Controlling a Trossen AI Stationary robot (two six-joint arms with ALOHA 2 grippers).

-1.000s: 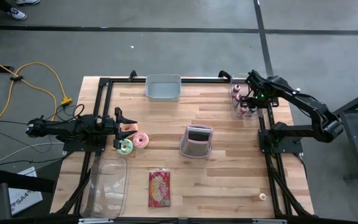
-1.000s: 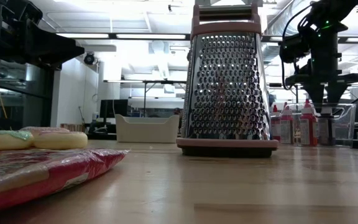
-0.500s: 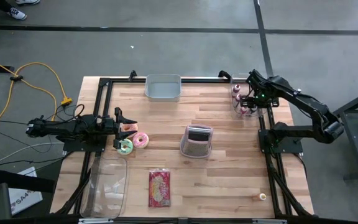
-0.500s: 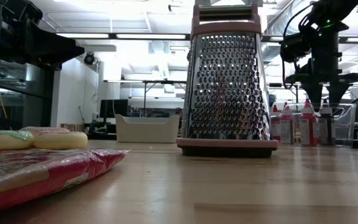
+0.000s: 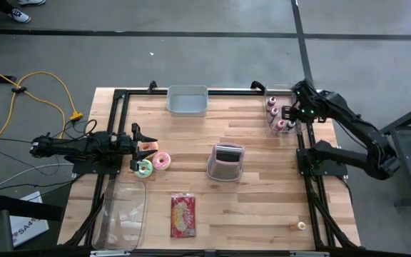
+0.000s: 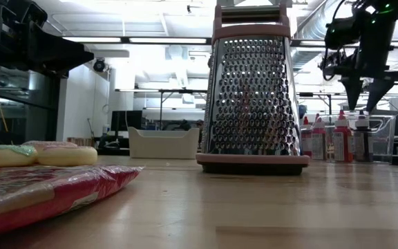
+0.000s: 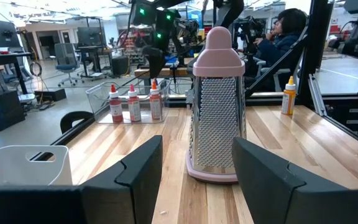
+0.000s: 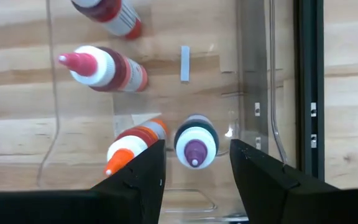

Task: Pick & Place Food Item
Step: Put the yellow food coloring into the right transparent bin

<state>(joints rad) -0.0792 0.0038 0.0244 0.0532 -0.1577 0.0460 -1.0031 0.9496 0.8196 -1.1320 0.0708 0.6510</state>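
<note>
My wooden table (image 5: 262, 193) carries a grater (image 5: 226, 162) at centre, donuts (image 5: 153, 163) at nine o'clock, a grey bin (image 5: 188, 101) at twelve.

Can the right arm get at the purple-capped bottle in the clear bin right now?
Probably yes: the right gripper hangs directly over the purple-capped bottle, jaws open to either side, nothing between them.

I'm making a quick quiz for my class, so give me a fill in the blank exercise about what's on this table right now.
1. The right pincer hovers open above a bottle with a ____ tip.
2. The clear bin beneath it holds ____ bottles.
3. The tall pink-framed metal tool mid-table is a ____.
4. Beside the left pincer lie three ____.

Missing words: purple; four; grater; donuts
</note>
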